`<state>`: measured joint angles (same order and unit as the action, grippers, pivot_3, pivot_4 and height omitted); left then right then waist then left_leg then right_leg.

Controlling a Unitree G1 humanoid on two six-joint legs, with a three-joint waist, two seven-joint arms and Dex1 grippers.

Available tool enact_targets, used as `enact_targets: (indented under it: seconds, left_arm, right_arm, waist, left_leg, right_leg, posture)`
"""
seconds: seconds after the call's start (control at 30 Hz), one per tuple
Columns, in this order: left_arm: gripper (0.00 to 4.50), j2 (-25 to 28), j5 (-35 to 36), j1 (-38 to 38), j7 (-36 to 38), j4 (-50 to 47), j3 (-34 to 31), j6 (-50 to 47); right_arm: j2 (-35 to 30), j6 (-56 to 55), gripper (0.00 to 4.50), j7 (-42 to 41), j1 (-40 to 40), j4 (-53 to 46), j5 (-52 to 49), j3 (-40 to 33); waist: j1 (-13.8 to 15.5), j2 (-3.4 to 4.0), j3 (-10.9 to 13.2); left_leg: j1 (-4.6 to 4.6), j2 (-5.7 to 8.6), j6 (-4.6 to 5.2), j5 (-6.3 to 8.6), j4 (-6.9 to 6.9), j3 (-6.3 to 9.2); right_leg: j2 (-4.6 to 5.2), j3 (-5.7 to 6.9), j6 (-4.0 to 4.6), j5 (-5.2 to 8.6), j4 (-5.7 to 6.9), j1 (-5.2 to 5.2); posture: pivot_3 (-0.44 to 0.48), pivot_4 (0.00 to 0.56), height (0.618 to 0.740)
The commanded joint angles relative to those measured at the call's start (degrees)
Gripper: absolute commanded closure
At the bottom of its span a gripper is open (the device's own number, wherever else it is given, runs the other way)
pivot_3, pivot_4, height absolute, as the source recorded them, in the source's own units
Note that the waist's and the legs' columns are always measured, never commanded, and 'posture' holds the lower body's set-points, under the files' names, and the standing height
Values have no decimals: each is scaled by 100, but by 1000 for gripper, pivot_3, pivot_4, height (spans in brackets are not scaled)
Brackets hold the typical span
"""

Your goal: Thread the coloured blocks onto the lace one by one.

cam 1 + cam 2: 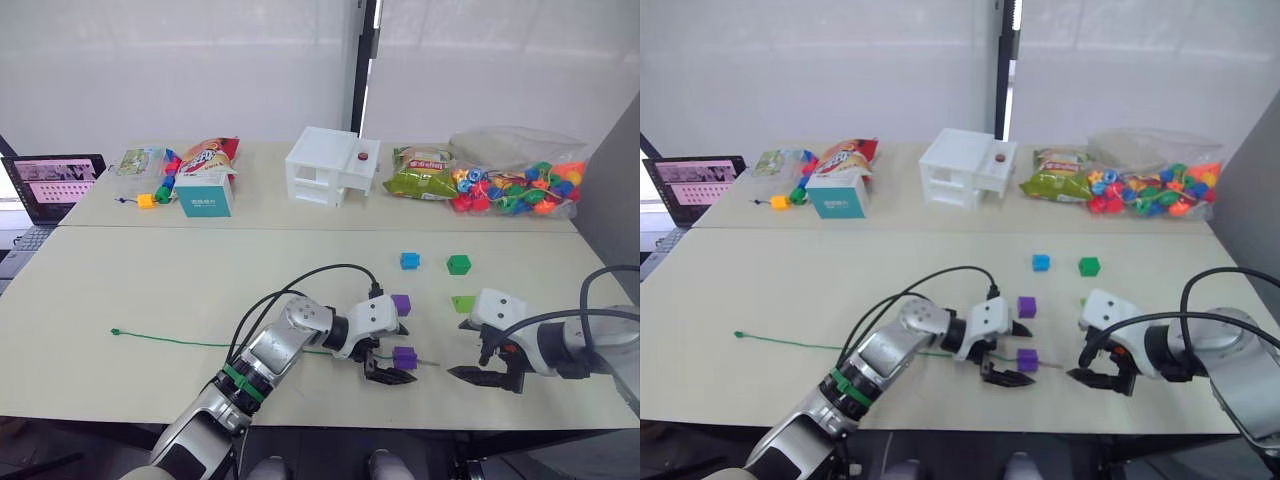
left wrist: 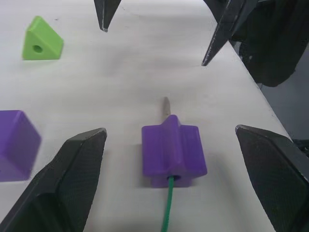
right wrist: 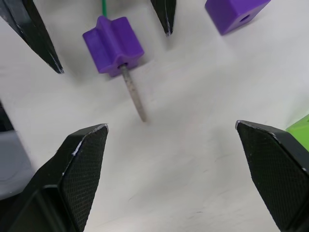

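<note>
The lace (image 2: pixel 167 212) runs through a purple block (image 2: pixel 172 155), tip poking out, between both wide-apart claws.

Laptop (image 1: pixel 52 183), snack bags (image 1: pixel 208 156), white shelf (image 1: pixel 330 166), bead bag (image 1: pixel 515 180) along table's far edge.

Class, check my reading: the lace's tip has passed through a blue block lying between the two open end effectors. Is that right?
Not quite. The block on the lace is purple, not blue, as the left wrist view shows. The rest holds: the tip pokes out its far side, and it lies between the open left end effector and right end effector.
</note>
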<state>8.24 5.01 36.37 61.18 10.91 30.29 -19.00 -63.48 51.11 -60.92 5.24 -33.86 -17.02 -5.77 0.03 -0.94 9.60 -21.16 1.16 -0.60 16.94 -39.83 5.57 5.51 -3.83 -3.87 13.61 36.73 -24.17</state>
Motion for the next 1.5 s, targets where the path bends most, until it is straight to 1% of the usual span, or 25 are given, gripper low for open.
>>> enact_targets:
  seconds: [0.03,0.1,0.2,0.43,0.67,0.8,0.83,0.93,0.97,1.03,1.13,1.3,1.4,1.5]
  left_arm:
    - [0,-120,-75,56,-125,78,-3,106]
    - [0,-233,-83,78,-124,237,37,175]
    - [808,-292,-120,106,-77,317,96,224]
    - [3113,-211,-157,116,-50,291,74,207]
    - [3118,-196,-216,136,-55,296,91,200]
    - [3118,-176,-253,177,-61,330,71,230]
    - [3118,-175,-264,183,-60,340,66,239]
    - [3118,-177,-267,171,-84,337,22,216]
    - [3118,-173,-271,168,-94,335,15,215]
    - [3118,-155,-296,165,-129,321,5,264]
    - [3118,-82,-325,215,-161,365,-58,429]
    - [3118,309,-321,372,36,494,-221,827]
    - [3118,648,-225,458,142,620,-526,1151]
    - [3118,1099,-1,370,466,647,-877,1300]
  right_arm:
    - [-71,-61,35,123,-22,-158,-73,-204]
    - [-53,-176,35,196,-60,-133,-2,-73]
    - [-20,-365,0,301,-33,-81,97,160]
    - [3,-678,0,414,108,94,299,744]
    - [303,-1013,0,468,539,439,598,1470]
    - [308,-1150,1159,344,721,634,733,1768]
    - [306,-1178,1539,332,733,669,759,1803]
    - [285,-1368,2490,324,634,862,891,1874]
    - [297,-1409,2933,322,617,909,903,1883]
    - [377,-1466,3505,327,630,982,870,1862]
    - [447,-1509,4500,343,711,1067,888,1873]
    - [450,-1521,4500,250,814,1175,883,1872]
    - [412,-1601,4500,177,899,1240,909,1890]
    - [385,-1772,4500,118,1047,1370,1078,2020]
  waist:
    - [4,0,0]
    - [14,0,0]
    - [23,0,0]
    - [17,0,0]
    - [-1,0,0]
    - [-1,0,0]
    - [-2,0,0]
    - [-4,0,0]
    - [-5,0,0]
    - [-5,0,0]
    - [-8,-2,-2]
    - [-20,-2,-2]
    - [-28,-1,-2]
    - [-57,0,-2]
  left_leg:
    - [0,0,0,0,0,0]
    - [1,0,0,0,-1,0]
    - [0,1,0,0,-2,0]
    - [0,0,0,0,-1,-1]
    - [1,0,-2,-1,-1,0]
    - [1,0,-2,-1,-2,0]
    - [1,0,-2,-1,-2,1]
    - [2,0,-2,-1,-2,1]
    - [2,0,-2,-1,-2,1]
    - [4,0,-2,-1,-2,1]
    - [6,0,-3,-2,-2,1]
    - [7,0,-5,-3,-2,1]
    - [7,0,-5,-3,-2,1]
    - [6,-1,-5,-3,-1,1]
  right_leg:
    - [0,0,0,0,0,1]
    - [0,0,0,0,-1,3]
    - [1,0,0,0,-3,3]
    - [0,0,0,0,-3,2]
    - [0,0,0,0,-4,2]
    - [0,0,0,0,-3,2]
    - [-1,0,0,0,-3,2]
    - [0,0,0,0,-4,4]
    - [0,0,0,0,-4,5]
    - [0,0,0,0,-4,6]
    - [0,0,0,0,-4,9]
    - [-1,0,0,0,-2,9]
    - [-1,0,0,0,0,6]
    - [-1,0,0,0,0,3]
  posture:
    - [0,150,740]
    - [0,150,740]
    - [0,150,740]
    - [0,150,740]
    - [0,150,740]
    - [0,150,740]
    - [0,150,740]
    - [0,150,740]
    - [0,150,740]
    - [0,150,740]
    - [0,150,740]
    - [0,150,740]
    - [0,150,740]
    - [0,150,740]
